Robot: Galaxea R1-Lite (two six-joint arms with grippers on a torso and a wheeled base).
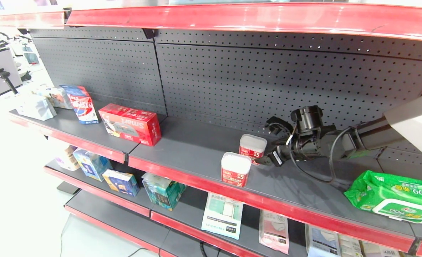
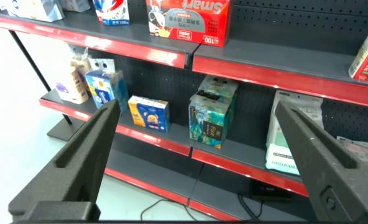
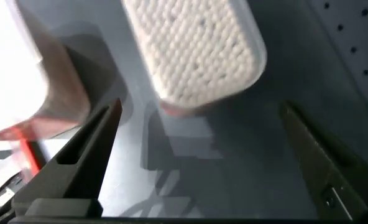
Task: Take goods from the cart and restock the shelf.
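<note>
Two white-lidded tubs of cotton swabs with red labels stand on the middle shelf (image 1: 196, 150). The rear tub (image 1: 252, 148) sits just ahead of my right gripper (image 1: 265, 160), which rests low over the shelf board. In the right wrist view that rear tub (image 3: 193, 53) lies beyond the fingertips, and my right gripper (image 3: 199, 112) is open with nothing between its fingers. The front tub (image 1: 235, 168) stands at the shelf's red edge, and its blurred side (image 3: 22, 68) shows off to one side. My left gripper (image 2: 196, 107) is open and empty, facing the lower shelves.
A red box (image 1: 130, 124) and a blue-red pack (image 1: 80, 103) stand further left on the same shelf. A green pack of wet wipes (image 1: 396, 195) lies at the right. Lower shelves hold small boxes (image 2: 149, 113) and hanging packets. Bare shelf board lies between the red box and the tubs.
</note>
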